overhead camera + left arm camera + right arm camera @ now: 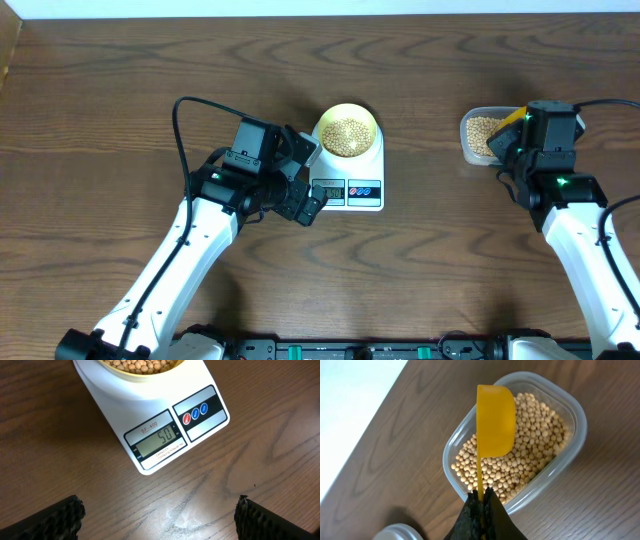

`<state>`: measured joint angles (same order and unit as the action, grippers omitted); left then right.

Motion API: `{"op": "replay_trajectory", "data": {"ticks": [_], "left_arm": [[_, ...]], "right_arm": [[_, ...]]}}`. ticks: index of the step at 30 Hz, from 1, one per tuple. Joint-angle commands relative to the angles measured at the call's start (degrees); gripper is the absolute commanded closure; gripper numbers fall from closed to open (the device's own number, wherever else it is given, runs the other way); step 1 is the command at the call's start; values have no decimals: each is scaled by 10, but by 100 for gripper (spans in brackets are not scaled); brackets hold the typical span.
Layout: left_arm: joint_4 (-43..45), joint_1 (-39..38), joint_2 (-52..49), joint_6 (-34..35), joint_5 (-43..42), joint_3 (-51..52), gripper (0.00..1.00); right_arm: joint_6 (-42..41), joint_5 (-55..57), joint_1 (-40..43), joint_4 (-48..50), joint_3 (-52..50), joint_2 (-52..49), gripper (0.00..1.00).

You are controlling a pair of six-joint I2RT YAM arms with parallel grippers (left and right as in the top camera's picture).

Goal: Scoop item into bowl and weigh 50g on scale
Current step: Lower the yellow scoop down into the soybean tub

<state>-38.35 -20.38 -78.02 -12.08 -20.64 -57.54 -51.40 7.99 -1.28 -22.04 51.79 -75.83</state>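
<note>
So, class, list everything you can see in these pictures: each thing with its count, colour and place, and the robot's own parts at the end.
table: one, dark brown wood, under everything
scale: one, white, middle of the table, display reading 50
bowl: one, pale yellow, on the scale
beans: many, tan, some in the bowl, more in the tub
tub: one, clear plastic, right side of the table
scoop: one, bright yellow, over the tub, handle in the right gripper
left gripper: one, black, open, at the left edge of the scale
right gripper: one, black, shut on the scoop's handle
</note>
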Motion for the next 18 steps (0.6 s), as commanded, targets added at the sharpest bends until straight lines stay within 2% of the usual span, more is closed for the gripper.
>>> {"op": "replay_trajectory", "data": {"ticks": [1, 7, 15, 18], "left_arm": [[0, -1, -2, -8, 4, 4, 2], [0, -1, -2, -8, 4, 4, 2], [0, -1, -2, -8, 4, 4, 2], [0, -1, -2, -8, 4, 4, 2]], "right_arm": [[-52, 15, 3, 1, 3, -15, 99], [-69, -4, 3, 16, 3, -40, 99], [-69, -10, 6, -24, 3, -42, 98], [-69, -9, 6, -50, 3, -42, 83]]}}
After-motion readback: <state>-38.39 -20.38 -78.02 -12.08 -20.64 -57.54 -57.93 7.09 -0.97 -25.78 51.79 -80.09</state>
